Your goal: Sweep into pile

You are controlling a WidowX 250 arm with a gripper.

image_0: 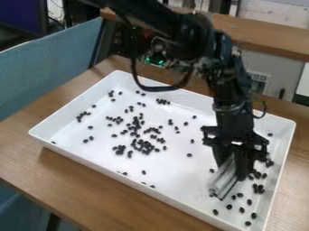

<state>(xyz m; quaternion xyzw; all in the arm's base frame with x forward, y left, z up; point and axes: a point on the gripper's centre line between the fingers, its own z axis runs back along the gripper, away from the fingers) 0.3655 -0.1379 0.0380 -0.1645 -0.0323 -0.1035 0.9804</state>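
Inside the right-hand end of a white tray (181, 176), a robot arm's (232, 79) black fingers (242, 166) pinch a ribbed grey tool (224, 179), tilted, its lower end near the tray's floor. Small black beans (258, 189) lie strewn just beside and below the fingers, many between them and the tray's right wall, which stands close by. A few loose beans dot the tray's middle, between the tool and the thickest cluster, well apart from the fingers in the tray's left half. Other beans scatter toward the tray's far and near walls. The arm reaches over the tray's far wall, hiding part of it. A wooden desk (72, 173) carries the tray; behind the tray are a blue chair (48, 63), a dark screen (21, 16) and a wooden ledge (271, 34).
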